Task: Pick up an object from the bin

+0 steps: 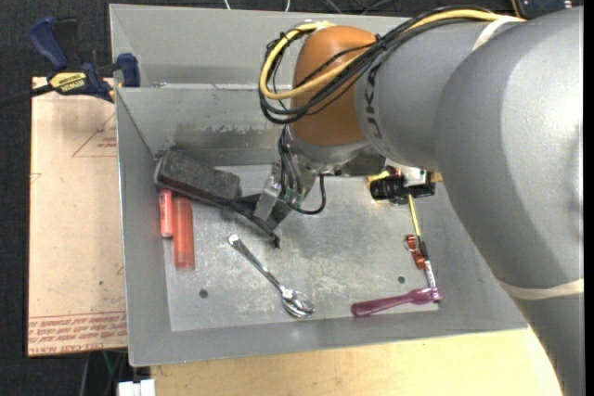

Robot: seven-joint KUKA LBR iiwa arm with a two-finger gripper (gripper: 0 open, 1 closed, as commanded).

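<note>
My gripper (280, 198) is down near the middle of the bin, at the right-hand end of a black brush (197, 174). The brush lies slanted from the back left wall toward the centre, and its thin handle runs under the gripper. A metal spoon (272, 278) lies just in front of the gripper, bowl toward the front wall. A red-orange block (176, 223) rests along the left wall below the brush head.
A purple-handled tool (394, 301) lies at the front right. A thin yellow stick with a red tip (416, 239) runs along the right side, and a small black and yellow object (401, 188) sits behind it. The arm and its orange cover overhang the bin's right half.
</note>
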